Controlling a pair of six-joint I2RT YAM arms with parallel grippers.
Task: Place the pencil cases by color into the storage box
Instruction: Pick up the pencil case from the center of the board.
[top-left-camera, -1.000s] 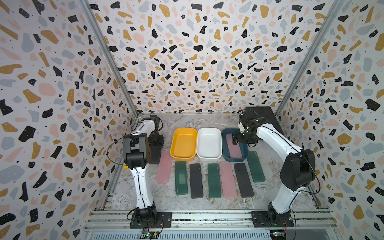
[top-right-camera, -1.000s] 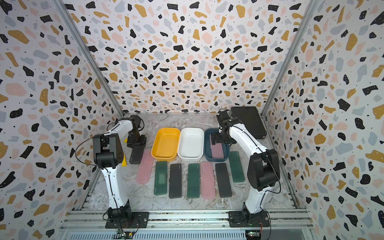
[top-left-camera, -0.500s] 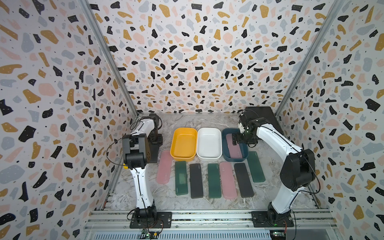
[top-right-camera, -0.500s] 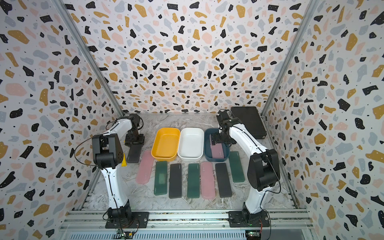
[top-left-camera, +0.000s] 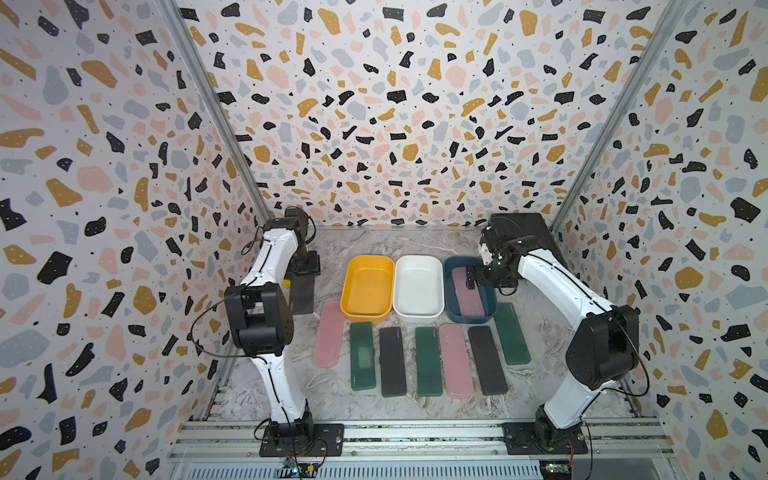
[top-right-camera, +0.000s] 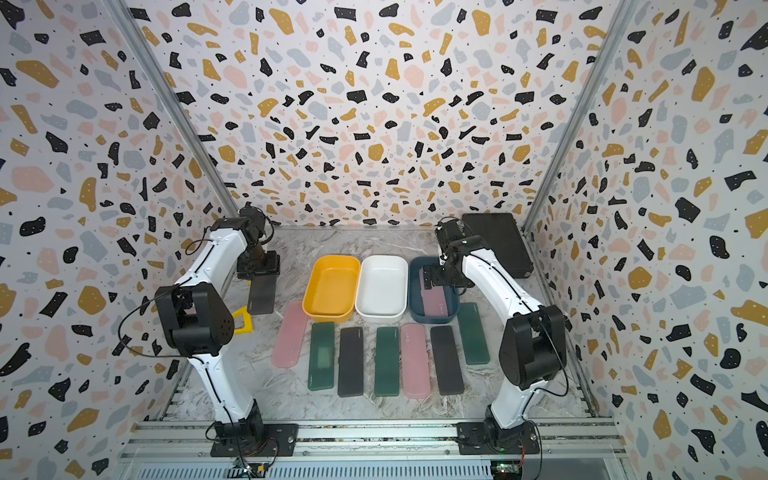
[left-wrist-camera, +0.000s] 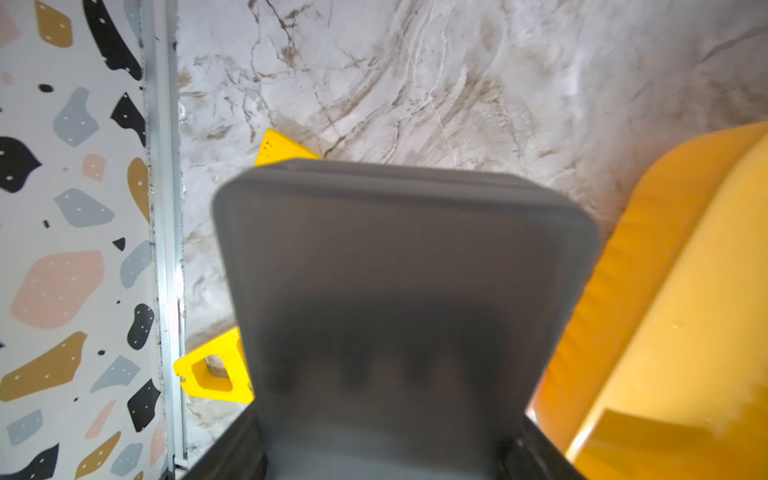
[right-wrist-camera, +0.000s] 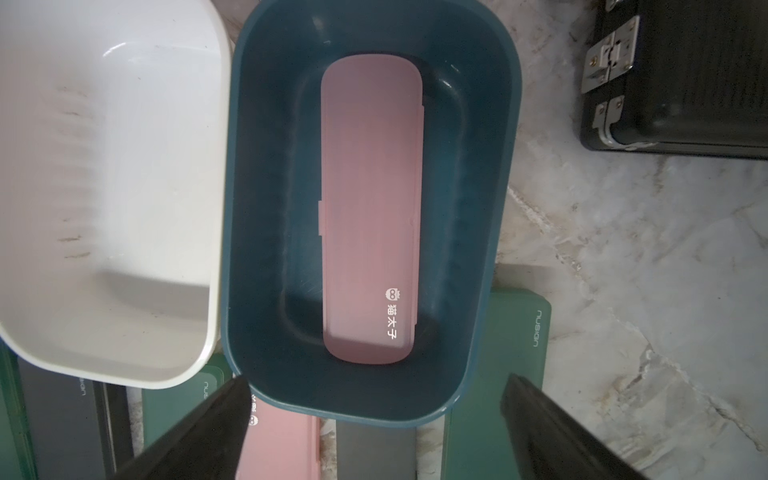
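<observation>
Left gripper (top-left-camera: 305, 272): clamped on one end of a black pencil case (left-wrist-camera: 395, 270), just left of the yellow bin (top-left-camera: 365, 316)
Right gripper (right-wrist-camera: 374, 384): jaws wide apart, nothing held, above the blue bin (right-wrist-camera: 266, 166) just right of the white bin
Pink pencil case (right-wrist-camera: 370, 208): flat inside the blue bin
Row of seven cases (top-left-camera: 428, 359): on the table, robot-side of the white bin

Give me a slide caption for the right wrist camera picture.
Open right hand above the blue bin, one pink case lying inside, white bin beside it.
</observation>
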